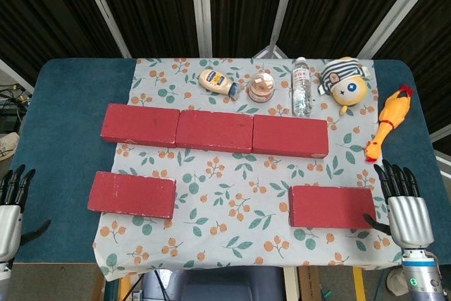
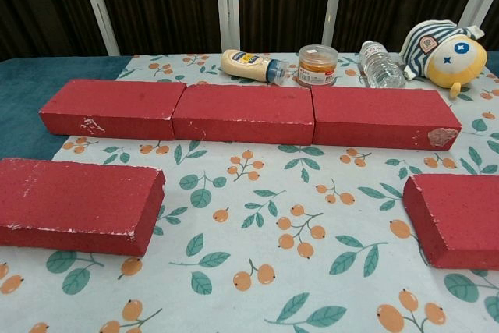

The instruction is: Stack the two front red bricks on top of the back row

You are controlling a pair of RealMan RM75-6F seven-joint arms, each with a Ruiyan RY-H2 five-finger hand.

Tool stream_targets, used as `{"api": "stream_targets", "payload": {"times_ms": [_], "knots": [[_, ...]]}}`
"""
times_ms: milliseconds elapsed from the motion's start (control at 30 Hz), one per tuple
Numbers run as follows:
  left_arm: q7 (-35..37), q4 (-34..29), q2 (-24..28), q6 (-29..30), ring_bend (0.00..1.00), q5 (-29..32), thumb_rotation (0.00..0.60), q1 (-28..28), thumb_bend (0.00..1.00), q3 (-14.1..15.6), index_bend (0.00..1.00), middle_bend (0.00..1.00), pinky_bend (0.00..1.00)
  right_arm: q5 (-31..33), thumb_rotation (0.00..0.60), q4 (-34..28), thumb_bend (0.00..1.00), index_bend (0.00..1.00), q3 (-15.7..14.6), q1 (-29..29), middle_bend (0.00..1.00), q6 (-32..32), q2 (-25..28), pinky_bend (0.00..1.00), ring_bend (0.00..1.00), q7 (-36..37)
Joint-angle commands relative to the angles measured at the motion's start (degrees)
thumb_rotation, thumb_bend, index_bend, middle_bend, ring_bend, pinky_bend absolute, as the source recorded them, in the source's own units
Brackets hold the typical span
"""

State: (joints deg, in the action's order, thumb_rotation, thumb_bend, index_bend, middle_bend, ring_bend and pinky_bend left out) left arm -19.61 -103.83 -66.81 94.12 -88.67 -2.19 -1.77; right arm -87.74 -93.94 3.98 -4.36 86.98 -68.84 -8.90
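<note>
Three red bricks form the back row (image 1: 215,130) (image 2: 245,112), laid end to end across the patterned cloth. A front left red brick (image 1: 132,194) (image 2: 76,204) lies flat near the cloth's left edge. The front right red brick (image 1: 331,206) (image 2: 458,217) lies flat near the right edge. My left hand (image 1: 10,209) hovers at the table's left front corner, fingers spread, holding nothing. My right hand (image 1: 405,206) hovers just right of the front right brick, fingers apart and empty, its thumb close to the brick's end. Neither hand shows in the chest view.
Behind the back row are a mayonnaise bottle (image 1: 217,81), a small jar (image 1: 261,89), a water bottle (image 1: 301,87) and a striped plush toy (image 1: 345,82). A rubber chicken (image 1: 388,122) lies at the right on the blue table (image 1: 70,96).
</note>
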Motion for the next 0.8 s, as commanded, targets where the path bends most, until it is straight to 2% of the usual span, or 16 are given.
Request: {"api": "stream_targets", "payload": {"times_ms": [33,367,600,800], "knots": [[-0.1,0.0,0.0,-0.1,0.0,0.1,0.6,0.0,0.0,-0.1,0.01,0.0,0.12,0.1,0.6,0.0,0.13,0.0,0.0,-0.1,0.01,-0.2,0.0,0.0,0.0,-0.1],[-0.7,0.2,-0.1,0.5,0.0,-2.3,0.6,-0.3,0.0,0.9,0.01,0.0,0.12,0.2,0.6,-1.6,0.13,0.0,-1.0,0.0,0.0,-1.5,0.9,0.0,0.0,0.9],[0.3,0.0,0.5,0.0,0.0,-2.0,0.6,-0.1,0.0,0.9,0.01,0.0,0.12,1.7,0.6,-5.8,0.13,0.0,-3.4,0.2,0.0,-5.5,3.8,0.0,0.0,1.4],[1.5,0.2,1.0,0.4,0.0,-2.6,0.6,-0.4,0.0,1.2,0.01,0.0,0.12,3.3,0.6,-9.8,0.13,0.0,-4.3,-0.3,0.0,-8.3,5.3,0.0,0.0,-0.3]]}}
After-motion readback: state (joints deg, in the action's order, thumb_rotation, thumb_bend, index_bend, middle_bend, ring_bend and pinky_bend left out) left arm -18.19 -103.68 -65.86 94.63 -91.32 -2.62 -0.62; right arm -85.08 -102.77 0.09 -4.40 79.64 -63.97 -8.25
